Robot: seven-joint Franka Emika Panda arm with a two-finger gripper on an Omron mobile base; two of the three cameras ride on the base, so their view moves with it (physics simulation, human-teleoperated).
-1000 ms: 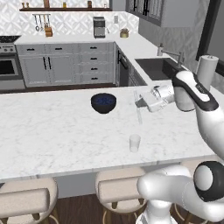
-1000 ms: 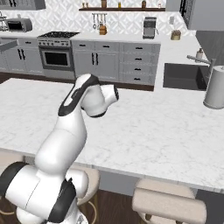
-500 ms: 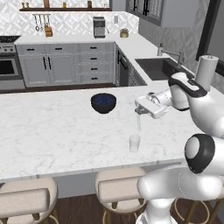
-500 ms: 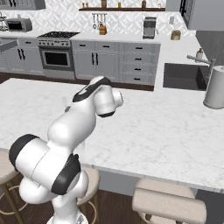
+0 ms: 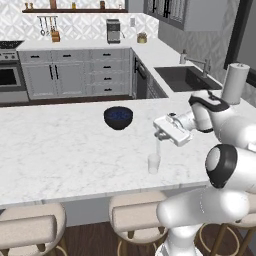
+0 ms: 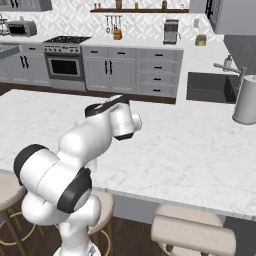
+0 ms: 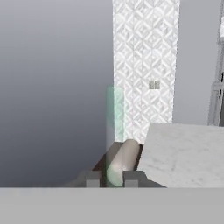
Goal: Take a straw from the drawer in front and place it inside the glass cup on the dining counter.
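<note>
The glass cup (image 5: 153,163) stands on the white dining counter (image 5: 60,155) near its front edge. Directly above it, my gripper (image 5: 159,135) points sideways and is shut on the straw (image 5: 158,148), a thin pale stick that hangs upright with its lower end at the cup's rim. In the hand view the straw (image 7: 114,127) rises as a pale greenish strip between the two dark fingertips of my gripper (image 7: 113,178). In the right base view my own arm hides the cup and the straw. The drawer is out of view.
A dark blue bowl (image 5: 118,117) sits on the counter behind and left of the cup. A paper towel roll (image 5: 234,83) and a sink (image 5: 186,78) lie to the right. Beige stools (image 5: 134,217) line the counter's near side.
My gripper has come down with the straw, bringing its lower end from well above the counter to the cup's rim. The cup and bowl have not moved.
</note>
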